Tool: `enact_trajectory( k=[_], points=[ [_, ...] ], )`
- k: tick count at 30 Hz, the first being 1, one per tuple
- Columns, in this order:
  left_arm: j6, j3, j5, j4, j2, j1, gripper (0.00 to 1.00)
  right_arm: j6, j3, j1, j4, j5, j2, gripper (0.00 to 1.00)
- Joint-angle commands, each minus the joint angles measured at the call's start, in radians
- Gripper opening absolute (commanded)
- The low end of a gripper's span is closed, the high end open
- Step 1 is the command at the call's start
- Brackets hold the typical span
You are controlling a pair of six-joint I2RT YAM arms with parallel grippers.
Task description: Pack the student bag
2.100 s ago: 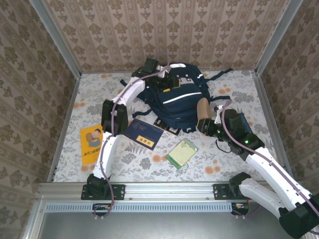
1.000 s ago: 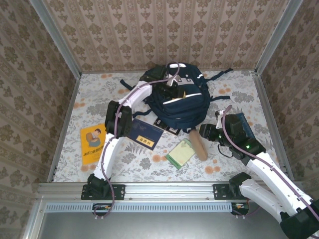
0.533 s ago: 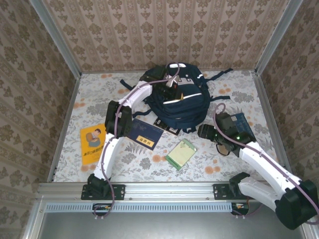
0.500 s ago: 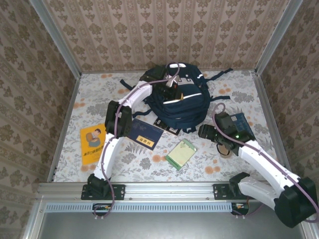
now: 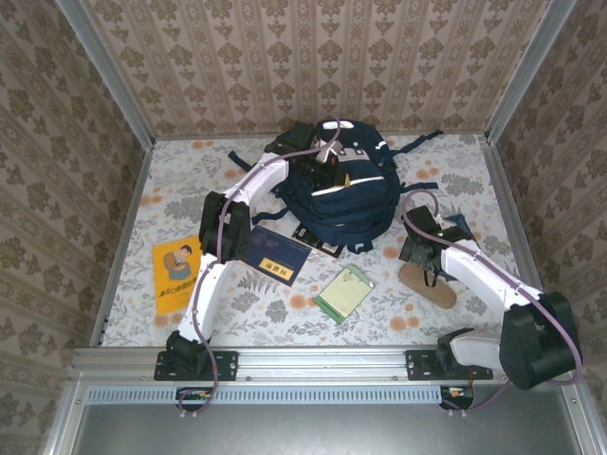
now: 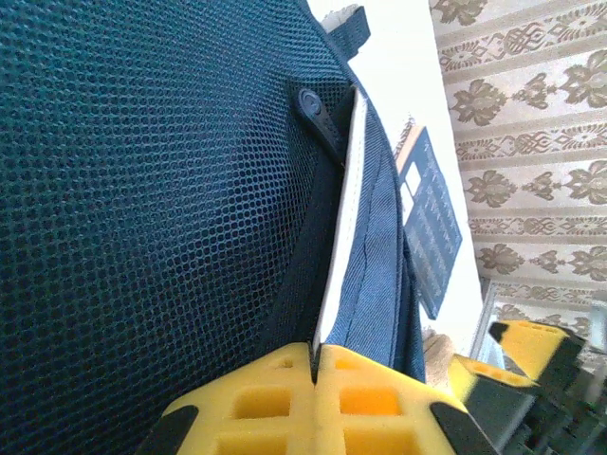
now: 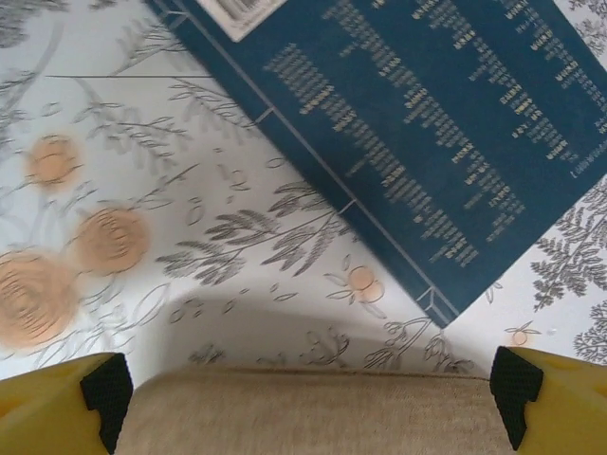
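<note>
Left end effector (image 6: pixel 314 355) pinched shut on big navy-blue fabric student bag (image 5: pixel 337 194). Right end effector (image 7: pixel 310 403) spread wide, empty, over long tan pouch (image 5: pixel 429 285). Pouch, flat orange book (image 5: pixel 175 275), green notebook (image 5: pixel 346 292) not packed.

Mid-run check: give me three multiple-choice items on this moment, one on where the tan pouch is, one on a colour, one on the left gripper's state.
1. Where is the tan pouch?
A. on the near metal rail
B. on the table, right of the green notebook
C. against the back wall

2. What colour is the booklet nearest the left wall?
A. orange
B. green
C. red

3. How does the left gripper stand?
A. wide open above the table
B. shut on the student bag
C. shut on the green notebook

Answers:
1 B, the pouch lies flat on the tablecloth under the open right gripper.
2 A, its cover is plainly orange.
3 B, the left wrist view shows the fingers closed together on the bag's fabric edge.
</note>
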Motion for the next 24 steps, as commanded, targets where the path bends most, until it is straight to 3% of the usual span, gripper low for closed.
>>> enact_trajectory(
  k=[1, 4, 8, 15, 24],
  points=[
    [-0.050, 0.041, 0.055, 0.069, -0.039, 0.013, 0.00, -0.059, 0.020, -0.052, 0.050, -0.036, 0.075, 1.00],
    [-0.075, 0.043, 0.072, 0.090, -0.041, 0.020, 0.00, -0.098, 0.031, -0.078, 0.088, -0.182, 0.176, 1.00],
    [-0.084, 0.043, 0.084, 0.098, -0.043, 0.028, 0.00, -0.073, 0.029, -0.088, 0.099, -0.286, 0.228, 1.00],
    [-0.093, 0.036, 0.101, 0.101, -0.055, 0.047, 0.00, -0.007, -0.039, -0.089, 0.055, -0.416, 0.069, 1.00],
    [-0.102, 0.019, 0.116, 0.115, -0.067, 0.056, 0.00, 0.101, -0.130, -0.107, 0.045, -0.541, -0.013, 1.00]
  ],
)
